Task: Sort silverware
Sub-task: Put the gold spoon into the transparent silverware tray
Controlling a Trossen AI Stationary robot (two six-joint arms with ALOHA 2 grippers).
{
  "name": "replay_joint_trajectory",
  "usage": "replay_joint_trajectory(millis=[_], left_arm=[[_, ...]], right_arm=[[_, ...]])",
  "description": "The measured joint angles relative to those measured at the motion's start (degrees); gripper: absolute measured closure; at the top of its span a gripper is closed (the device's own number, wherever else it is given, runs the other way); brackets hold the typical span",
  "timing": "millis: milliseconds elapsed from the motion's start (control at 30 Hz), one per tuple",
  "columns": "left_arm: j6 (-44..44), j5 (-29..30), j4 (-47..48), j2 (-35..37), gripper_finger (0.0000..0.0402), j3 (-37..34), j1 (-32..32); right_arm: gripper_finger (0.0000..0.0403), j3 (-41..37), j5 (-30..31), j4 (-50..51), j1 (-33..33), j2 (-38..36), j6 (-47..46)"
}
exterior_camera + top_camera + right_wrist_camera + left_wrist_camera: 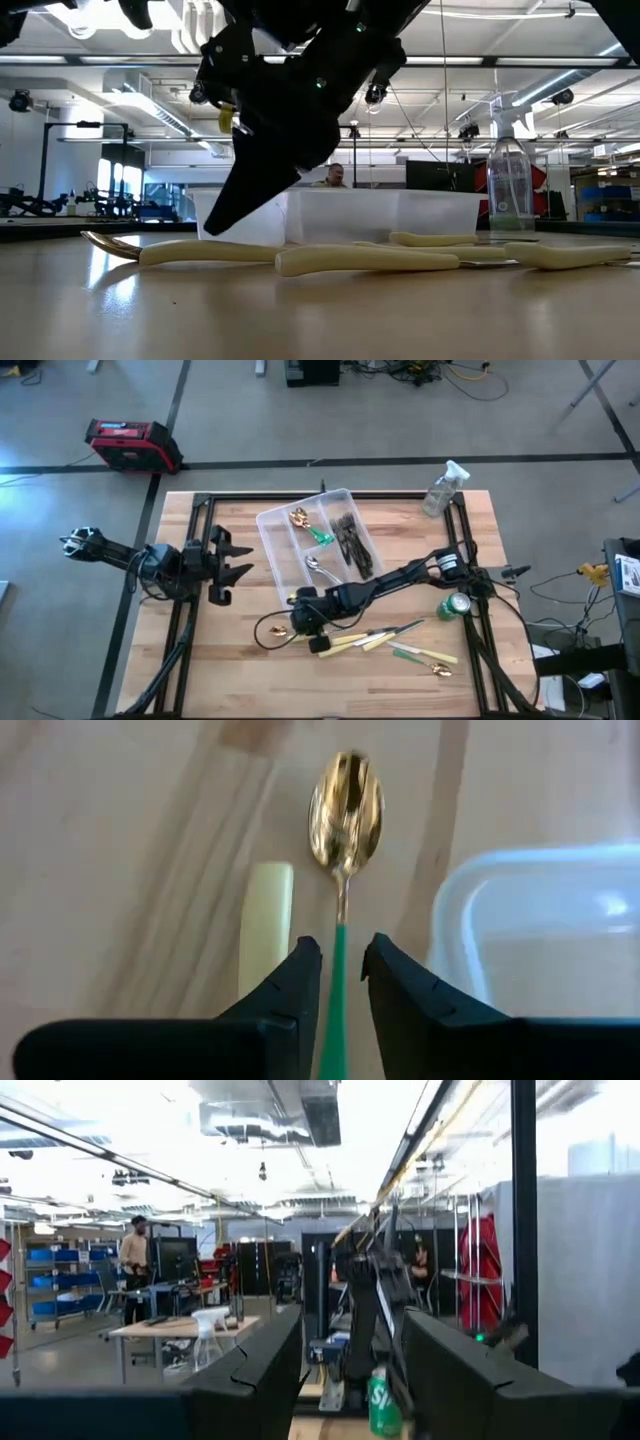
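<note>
Sorting looks partly done. Left pincer waits spread beside the clear plastic divided tray, which already holds gold spoons, green-handled pieces, silver spoons and dark forks. Right pincer brackets a gold green-handled spoon on the wooden bench; cream-handled knives remain loose.

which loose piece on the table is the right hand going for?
The gold spoon with the green handle: its handle lies between the right hand's fingers. The cream-handled knives lie beside it, ungripped.
</note>
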State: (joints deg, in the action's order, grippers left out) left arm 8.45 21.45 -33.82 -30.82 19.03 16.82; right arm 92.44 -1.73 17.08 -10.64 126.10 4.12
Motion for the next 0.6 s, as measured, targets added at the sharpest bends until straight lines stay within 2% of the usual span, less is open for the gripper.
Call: replay_joint_trajectory(millis=[133,200,333,600], left_arm=[[-1.3,0.0,-0.2,-0.1,0.0244,0.0,0.0],[-2.7,0.0,0.0,-0.3,0.0244,0.0,0.0],[-5.4,0.0,2.4,-1.3,0.0244,0.0,0.0],[-11.2,-1.4,9.3,-1.4,0.0244,0.0,0.0]], right_arm=[[0.0348,0.0,0.8,-1.2,-0.5,1.3,-0.9],[0.0345,0.1,3.3,-2.3,-0.8,2.1,-0.8],[0.0328,0.1,5.6,-4.6,-0.7,2.9,-0.4],[0.0291,0.2,5.4,-2.8,-1.9,3.0,-0.1]])
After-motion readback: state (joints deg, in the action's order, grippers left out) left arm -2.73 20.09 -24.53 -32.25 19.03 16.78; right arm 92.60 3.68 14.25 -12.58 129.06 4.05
